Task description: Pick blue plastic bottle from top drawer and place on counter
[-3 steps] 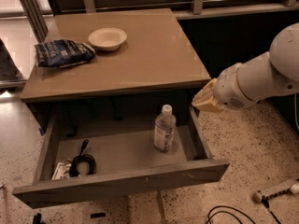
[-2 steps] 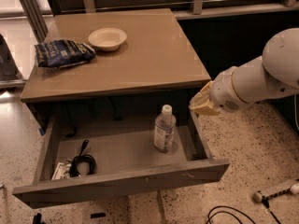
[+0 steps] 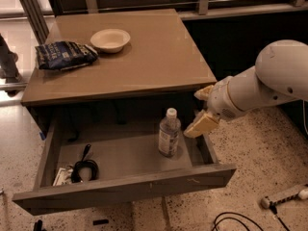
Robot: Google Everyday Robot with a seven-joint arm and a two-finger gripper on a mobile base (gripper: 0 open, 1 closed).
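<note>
The blue plastic bottle (image 3: 169, 134) stands upright in the right part of the open top drawer (image 3: 130, 187), white cap up. My gripper (image 3: 200, 109) is just right of the bottle, at the drawer's right wall, a little apart from it. Its cream fingers (image 3: 202, 124) are spread, one above the other, with nothing between them. The tan counter (image 3: 144, 57) lies above the drawer.
A white bowl (image 3: 110, 39) and a dark blue snack bag (image 3: 65, 55) sit on the counter's far left. A coiled black cable (image 3: 83, 168) lies in the drawer's left end. A power strip (image 3: 285, 196) and cables lie on the speckled floor at the right.
My arm has moved a little left and down, bringing the gripper closer to the bottle. The bottle has not moved.
</note>
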